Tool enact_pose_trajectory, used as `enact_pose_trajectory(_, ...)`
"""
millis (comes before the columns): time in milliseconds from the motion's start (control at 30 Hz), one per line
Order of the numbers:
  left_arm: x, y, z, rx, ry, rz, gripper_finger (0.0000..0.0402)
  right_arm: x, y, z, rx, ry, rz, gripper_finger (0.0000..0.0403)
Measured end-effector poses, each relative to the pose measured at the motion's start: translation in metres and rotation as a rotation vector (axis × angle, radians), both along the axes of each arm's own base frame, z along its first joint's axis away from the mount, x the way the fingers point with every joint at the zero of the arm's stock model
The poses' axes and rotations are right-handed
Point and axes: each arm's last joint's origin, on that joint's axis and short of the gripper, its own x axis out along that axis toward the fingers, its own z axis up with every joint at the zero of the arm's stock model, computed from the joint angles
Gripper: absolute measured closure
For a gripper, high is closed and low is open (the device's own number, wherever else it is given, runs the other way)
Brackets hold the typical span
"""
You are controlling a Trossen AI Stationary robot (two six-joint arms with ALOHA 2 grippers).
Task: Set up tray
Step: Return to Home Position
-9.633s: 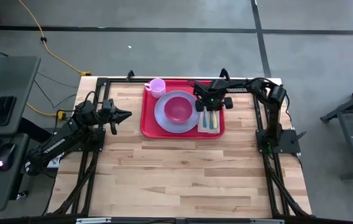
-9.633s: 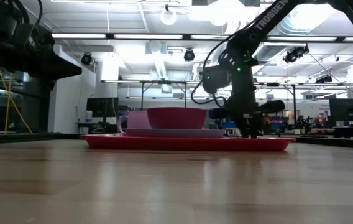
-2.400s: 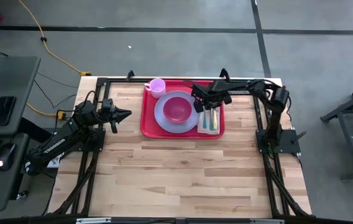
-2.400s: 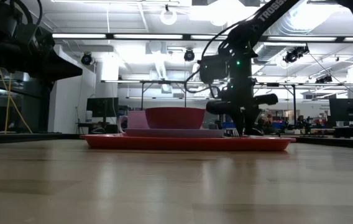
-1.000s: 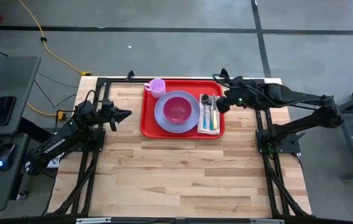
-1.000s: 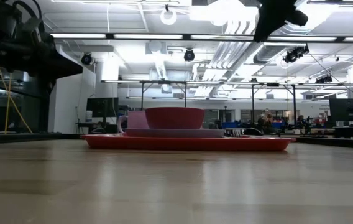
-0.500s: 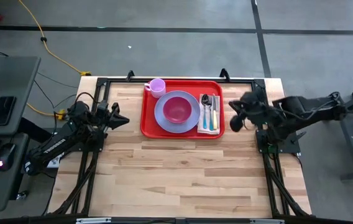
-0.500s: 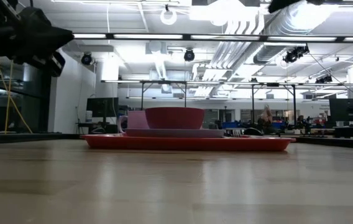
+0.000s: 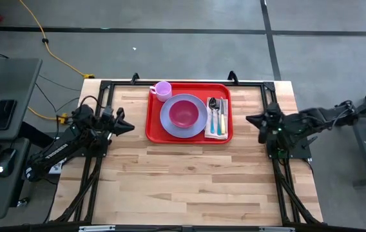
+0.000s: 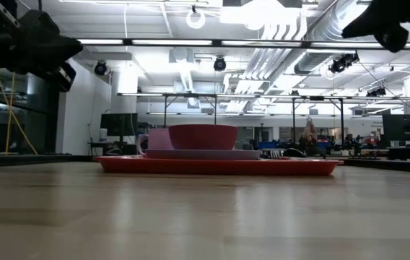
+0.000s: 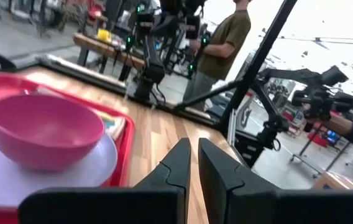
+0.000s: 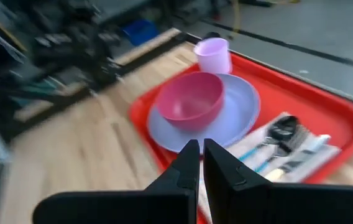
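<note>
The right gripper (image 9: 249, 118) hangs over the table's (image 9: 183, 180) right edge, fingers pressed together on nothing, near the tray (image 9: 152, 129) — the left gripper (image 9: 129, 126), slightly open and likewise empty, sits off the tray's other side. The red tray lies at the far middle of the table, carrying a lavender plate (image 9: 166, 116) with a pink bowl (image 9: 184, 112) on it, a pale pink cup (image 9: 163, 89) in its far left corner, and a white napkin (image 9: 209, 134) along its right side with cutlery (image 9: 216, 119) laid on it

A large red rectangular tray (image 9: 152, 124) with rounded corners lies flat at the tabletop's (image 9: 189, 180) far middle edge.
</note>
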Motion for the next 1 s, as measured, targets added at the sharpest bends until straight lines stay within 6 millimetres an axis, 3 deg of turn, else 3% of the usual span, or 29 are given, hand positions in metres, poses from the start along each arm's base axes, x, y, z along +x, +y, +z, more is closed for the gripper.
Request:
enact_pose_trajectory(200, 0.0, 0.0, -0.004, -0.02, 0.034, -0.004, 0.0339, -0.022, -0.006, -0.026, 0.081, -0.192, 0.061, 0.0402)
enact_pose_trajectory(367, 0.0, 0.0, -0.004, -0.012, 0.033, -0.003, 0.0339, -0.02, -0.004, -0.045, 0.07, -0.305, 0.13, 0.0402)
enact_pose_trajectory(733, 0.001, 0.004, -0.004, 0.06, 0.023, 0.119, 0.0339, -0.002, 0.0, -0.086, 0.023, -0.201, 0.048, 0.0403)
enact_pose_trajectory(1000, 0.003, 0.006, -0.014, 0.088, 0.025, 0.122, 0.0339, 0.0, -0.005, -0.092, -0.053, -0.161, 0.008, 0.0403)
